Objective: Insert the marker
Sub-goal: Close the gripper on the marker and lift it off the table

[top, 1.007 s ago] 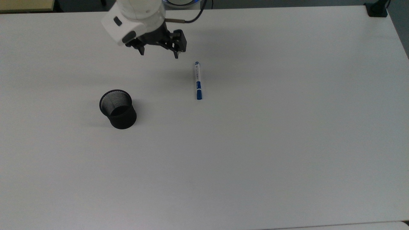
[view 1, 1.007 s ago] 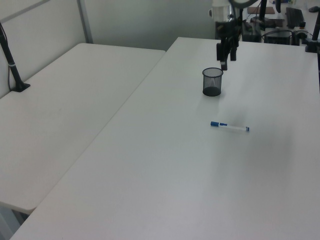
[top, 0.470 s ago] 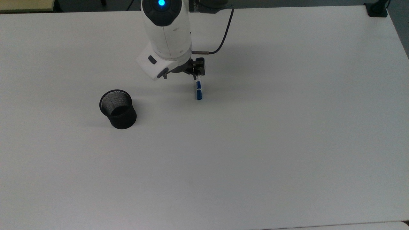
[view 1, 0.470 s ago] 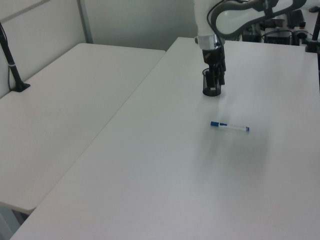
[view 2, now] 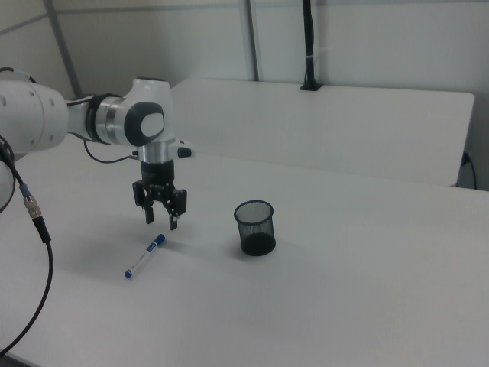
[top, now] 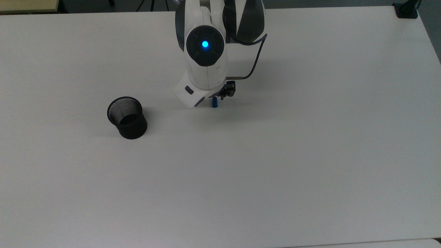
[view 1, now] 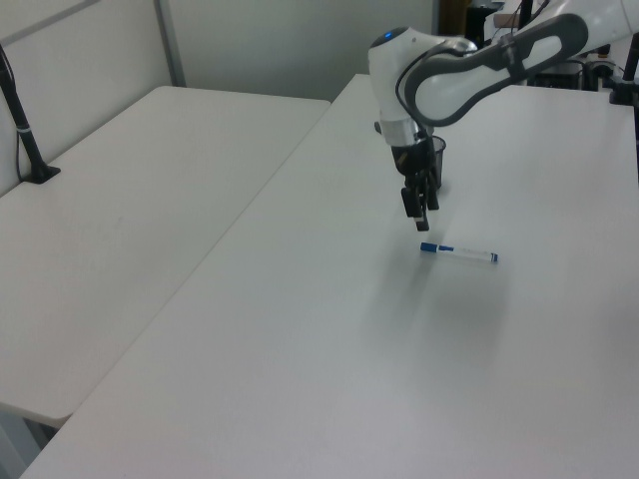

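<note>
Broadly, a white table [top: 310, 155] takes up the scene, with a second table [view 1: 120, 220] beside it on the left view's left. Over it reaches the arm [top: 206, 55], white with a blue light on its top joint, bent down toward the tabletop. A black mesh cup [top: 127, 117] stands upright and apart from everything else, on the top view's left; in the right view the cup [view 2: 254, 227] sits to the right of the marker. The gripper [view 2: 160, 222] hangs above the table with its two fingers spread apart and holding nothing, just over the marker's capped end. Smallest is the marker [view 2: 144, 255], lying flat on the table, white with blue ends; in the left view it [view 1: 458, 252] lies just below and to the right of the gripper [view 1: 418, 212]. In the top view just its blue end [top: 214, 102] pokes out from under the arm.
</note>
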